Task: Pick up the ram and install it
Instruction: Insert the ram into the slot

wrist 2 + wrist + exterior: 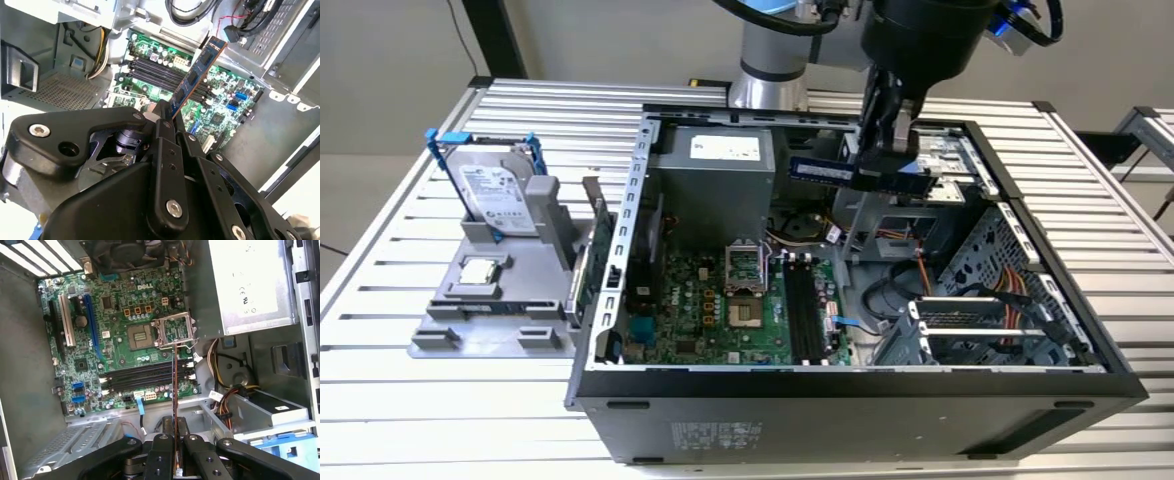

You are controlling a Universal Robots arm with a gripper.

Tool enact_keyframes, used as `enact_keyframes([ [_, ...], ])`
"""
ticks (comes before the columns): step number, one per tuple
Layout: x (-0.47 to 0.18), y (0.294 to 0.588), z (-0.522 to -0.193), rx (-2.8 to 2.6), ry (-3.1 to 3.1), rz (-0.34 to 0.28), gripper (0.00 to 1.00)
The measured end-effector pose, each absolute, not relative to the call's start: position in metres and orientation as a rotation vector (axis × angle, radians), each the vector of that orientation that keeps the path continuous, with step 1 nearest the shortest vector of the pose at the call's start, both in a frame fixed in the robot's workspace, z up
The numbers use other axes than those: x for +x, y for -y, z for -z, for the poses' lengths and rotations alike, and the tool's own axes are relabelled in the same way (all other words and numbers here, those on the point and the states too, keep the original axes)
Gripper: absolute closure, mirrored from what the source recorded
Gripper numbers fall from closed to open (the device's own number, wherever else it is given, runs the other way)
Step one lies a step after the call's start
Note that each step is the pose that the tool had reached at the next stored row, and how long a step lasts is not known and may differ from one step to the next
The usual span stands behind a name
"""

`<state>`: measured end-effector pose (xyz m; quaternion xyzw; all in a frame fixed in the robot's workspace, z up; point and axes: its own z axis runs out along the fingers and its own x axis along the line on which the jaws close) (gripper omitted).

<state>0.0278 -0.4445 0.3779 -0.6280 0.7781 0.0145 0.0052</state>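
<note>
Black gripper [174,440]: nearest my wrist cameras; its fingers [161,460] are drawn in narrow and clamp the ram [861,173] by its two flat faces, near the middle
Position of the ram: held in the air above the open computer case [854,385], over the side at the exterior view's right; it touches no slot
Long axis: runs at right angles to the fingers; in the exterior view it lies about level and points toward the exterior view's left; I judge it crosswise to the slots, not in line with them
Memory slots [142,377]: four by my count, black, parallel, all bare; I judge them lower than the stick, with one end over them
Motherboard [120,315]: one, green, on the case floor
Processor socket [140,335]: one, just beside the slots
Arm: one, so I have no choice of side to make
Hard drive [496,195]: one, blue handles, upright in a grey holder outside the case
Processor chip [480,270]: one, square, flat on that holder, well apart from the gripper
Memory sticks: one
</note>
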Motion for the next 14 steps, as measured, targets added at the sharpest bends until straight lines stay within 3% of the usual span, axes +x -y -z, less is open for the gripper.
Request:
enact_keyframes([
  [14, 0.0278, 0.4446, -0.3778, -1.811, -2.552, -0.044, 1.00],
])
